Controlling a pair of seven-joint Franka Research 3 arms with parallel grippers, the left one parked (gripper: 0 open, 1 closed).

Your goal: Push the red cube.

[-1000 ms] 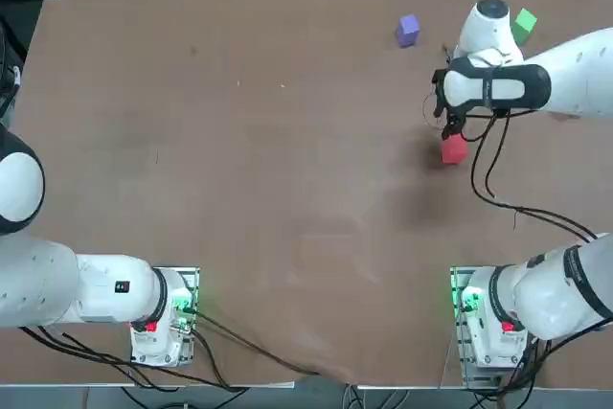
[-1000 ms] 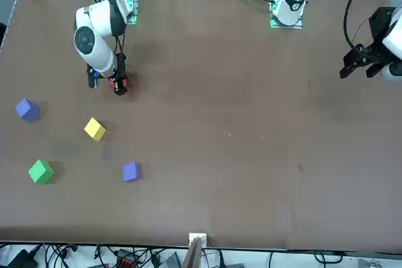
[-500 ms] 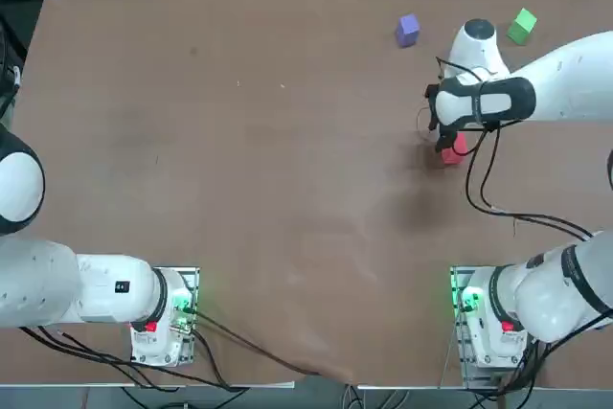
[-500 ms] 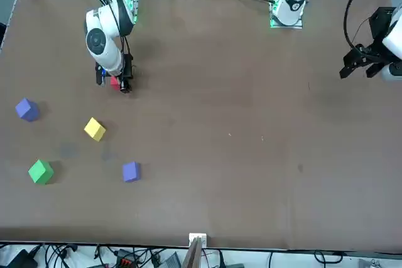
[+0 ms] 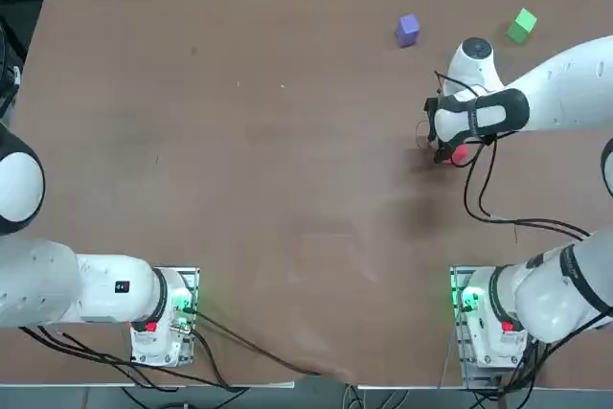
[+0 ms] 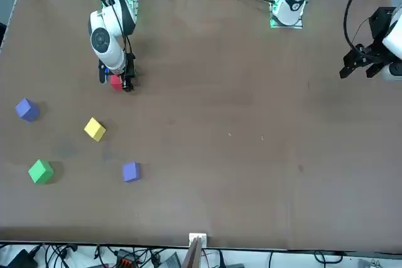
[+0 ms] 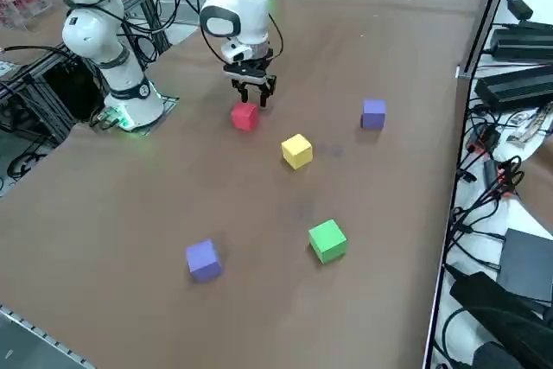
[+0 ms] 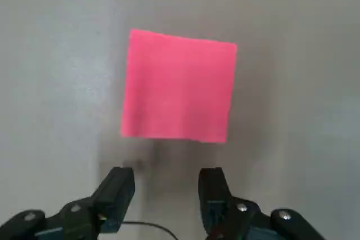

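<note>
A red cube (image 7: 296,150) lies nearest the working hand on the brown table (image 6: 251,155) — slightly askew, apart from everything else. Beyond it, farther from the hand, sit a yellow cube, a green cube (image 7: 327,240) and two purple cubes — one (image 7: 373,113) off toward the far edge, the other (image 7: 203,260) well out to the side. Cables (image 7: 492,170) crowd the table's margins.
</note>
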